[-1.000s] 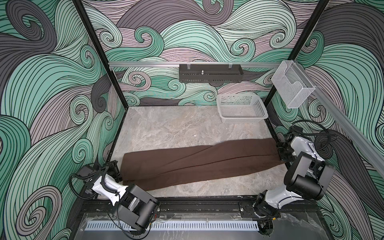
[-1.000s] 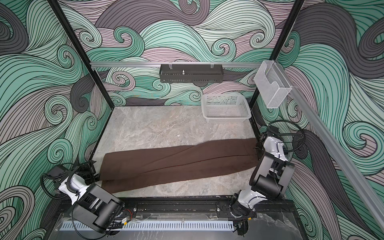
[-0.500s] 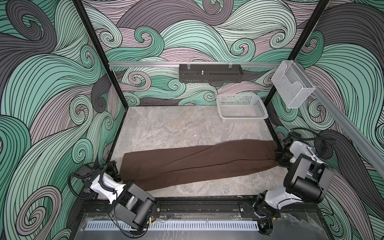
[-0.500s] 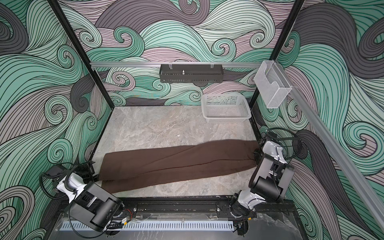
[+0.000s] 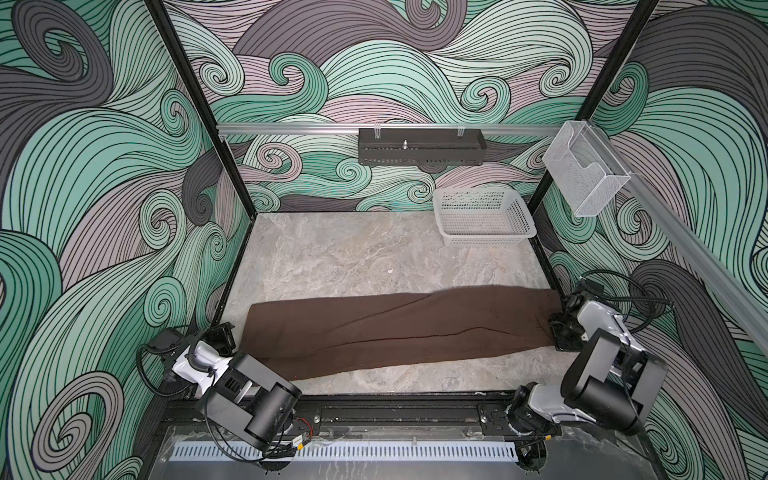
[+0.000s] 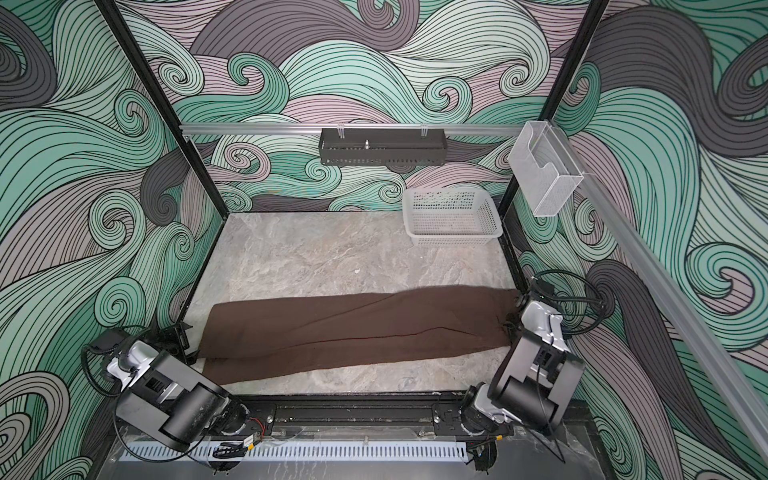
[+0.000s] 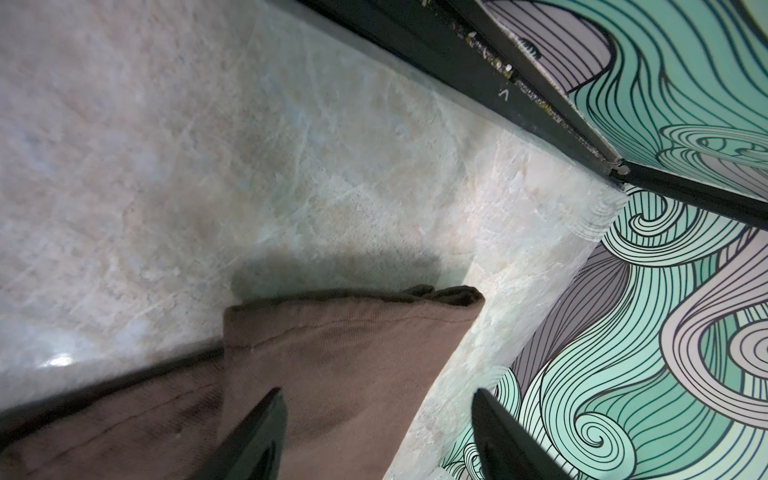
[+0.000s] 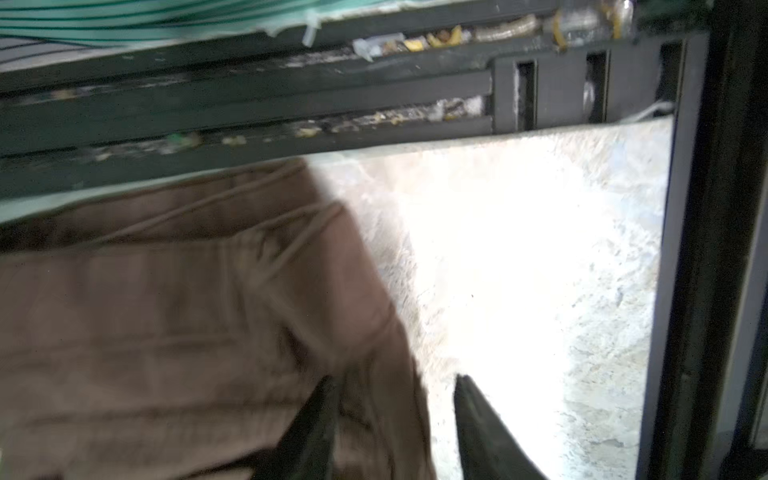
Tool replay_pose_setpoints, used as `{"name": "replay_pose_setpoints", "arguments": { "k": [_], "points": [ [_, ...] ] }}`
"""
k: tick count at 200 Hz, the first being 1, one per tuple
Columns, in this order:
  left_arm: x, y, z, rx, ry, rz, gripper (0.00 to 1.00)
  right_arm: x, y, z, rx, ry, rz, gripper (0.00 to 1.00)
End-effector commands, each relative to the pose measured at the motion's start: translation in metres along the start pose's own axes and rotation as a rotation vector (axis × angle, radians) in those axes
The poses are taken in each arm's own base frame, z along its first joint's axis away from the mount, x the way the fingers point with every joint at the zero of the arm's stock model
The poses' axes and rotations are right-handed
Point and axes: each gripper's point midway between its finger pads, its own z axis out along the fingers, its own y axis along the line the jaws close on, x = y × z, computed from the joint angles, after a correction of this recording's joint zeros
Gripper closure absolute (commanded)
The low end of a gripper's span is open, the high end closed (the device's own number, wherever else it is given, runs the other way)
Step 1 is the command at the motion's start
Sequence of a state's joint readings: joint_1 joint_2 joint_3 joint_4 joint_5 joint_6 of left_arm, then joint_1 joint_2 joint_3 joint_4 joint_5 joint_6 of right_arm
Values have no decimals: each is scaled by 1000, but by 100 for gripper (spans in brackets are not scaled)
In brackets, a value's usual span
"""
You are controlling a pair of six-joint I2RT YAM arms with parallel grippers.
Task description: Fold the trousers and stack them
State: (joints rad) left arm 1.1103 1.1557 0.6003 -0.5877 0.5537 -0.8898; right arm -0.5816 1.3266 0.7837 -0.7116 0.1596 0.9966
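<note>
Trousers [image 5: 395,328]: one dark brown pair, flat and at full length across the near half of the table [image 5: 353,257], running left to right almost from edge to edge. The two legs overlap, and at the left end one lies a little nearer than the other. A long crease runs along the middle.

Left gripper [image 5: 222,338]: low at the near left corner, just beside the left end of the cloth. In the left wrist view we note the left gripper [image 7: 376,395] with its jaws spread wide. One of its fingers [image 7: 257,436] is over the hemmed corner of the fabric, the other over bare table by the wall. Nothing is pinched.

Right gripper [image 5: 559,332]: low at the right end of the cloth, against the black frame [image 5: 544,266]. The right wrist view is blurred, but we see the right gripper [image 8: 395,380] with jaws apart, one finger over the fabric edge and one finger [image 8: 482,428] over bare table. We cannot tell whether either finger touches the cloth.

Farther back the marble-look top is bare. A white mesh basket [image 5: 482,240] stands at the far right corner, well apart from the trousers. On the far wall a black tray [image 5: 419,151] hangs from the rail [image 5: 291,128]. A clear holder [image 5: 582,174] hangs on the right side.
</note>
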Motion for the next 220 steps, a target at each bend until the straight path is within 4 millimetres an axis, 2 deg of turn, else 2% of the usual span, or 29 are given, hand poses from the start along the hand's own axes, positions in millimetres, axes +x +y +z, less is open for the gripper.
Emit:
{"name": "replay_pose_setpoints", "arguments": {
  "k": [1, 27, 57, 70, 122, 142, 188, 220],
  "points": [
    [-2, -8, -1, 14, 1, 30, 26, 8, -6, -16, -20, 12, -43, 38],
    [6, -11, -2, 24, 27, 52, 26, 25, 4, -34, -89, 39, -76, 24],
    [26, -5, 3, 0, 97, 78, 26, 48, 20, -46, -146, 71, -119, 25],
    [33, 3, 7, -14, 129, 64, 25, 51, 20, -43, -145, 77, -117, 26],
    [54, 35, 18, -112, 251, -24, 24, 38, 9, -20, -80, 24, -120, 24],
    [60, 41, 18, -116, 265, -38, 23, 36, 8, -11, -73, 37, -112, 24],
    [54, 44, 4, -138, 152, 15, 17, 28, 12, -5, -82, 43, -100, 24],
    [59, 54, 8, -206, 110, 70, 11, 39, 16, 3, -96, 106, -81, 24]
  ]
}}
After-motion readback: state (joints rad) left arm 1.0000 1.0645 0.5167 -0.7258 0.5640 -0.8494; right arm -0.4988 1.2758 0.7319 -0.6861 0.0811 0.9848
